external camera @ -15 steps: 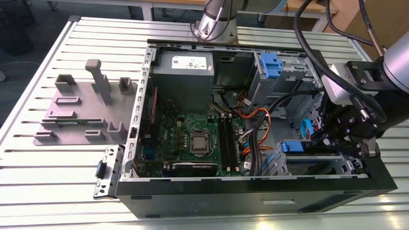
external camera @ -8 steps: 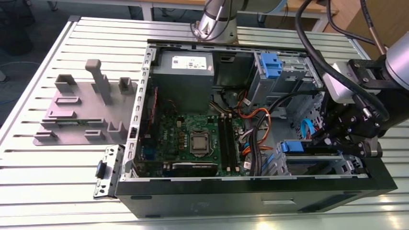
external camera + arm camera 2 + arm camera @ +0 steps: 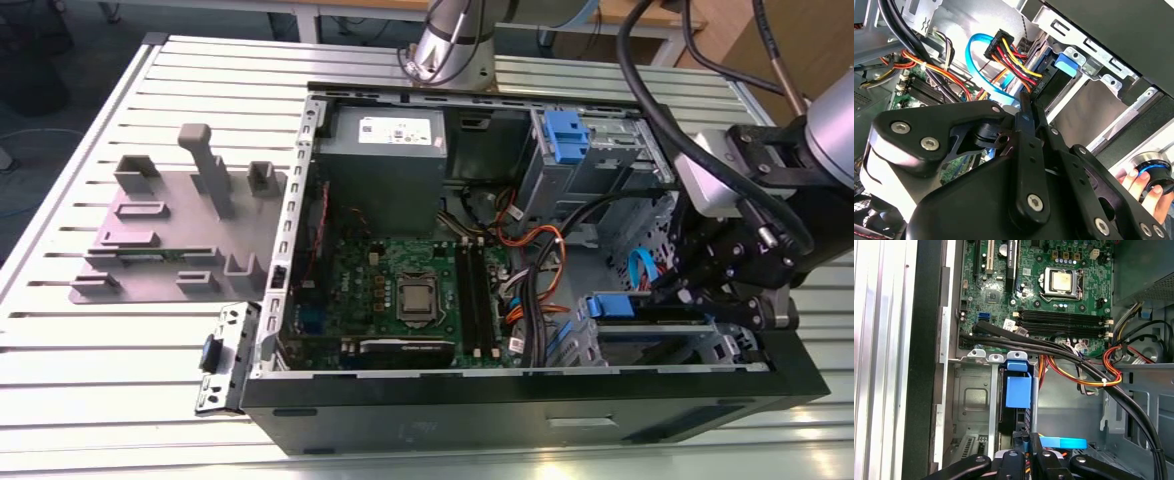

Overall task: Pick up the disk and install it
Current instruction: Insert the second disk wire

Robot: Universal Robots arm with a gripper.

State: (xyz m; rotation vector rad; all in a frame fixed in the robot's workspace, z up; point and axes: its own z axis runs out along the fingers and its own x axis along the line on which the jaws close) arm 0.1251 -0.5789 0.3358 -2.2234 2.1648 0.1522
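Observation:
The disk point(image 3: 1018, 390), clipped in its blue bracket, stands on edge in the lower drive bay of the open computer case point(image 3: 400, 425). In the exterior view the blue bracket point(image 3: 614, 305) shows at the case's front right corner. My black gripper point(image 3: 687, 292) hangs just beside it, inside the case. In the second wrist view the two fingers point(image 3: 1026, 112) lie pressed together with nothing between them, their tips at the disk's other end, away from the blue one. In the first wrist view the gripper point(image 3: 1026, 447) sits close behind the disk's rear edge.
Bundled power and blue data cables point(image 3: 1079, 365) run close over the bay. A second blue bracket point(image 3: 566, 135) sits in the upper bay. The grey stand point(image 3: 187, 230) is on the table at the exterior view's left. A person's hand point(image 3: 1141, 187) holds a round black knob outside the case.

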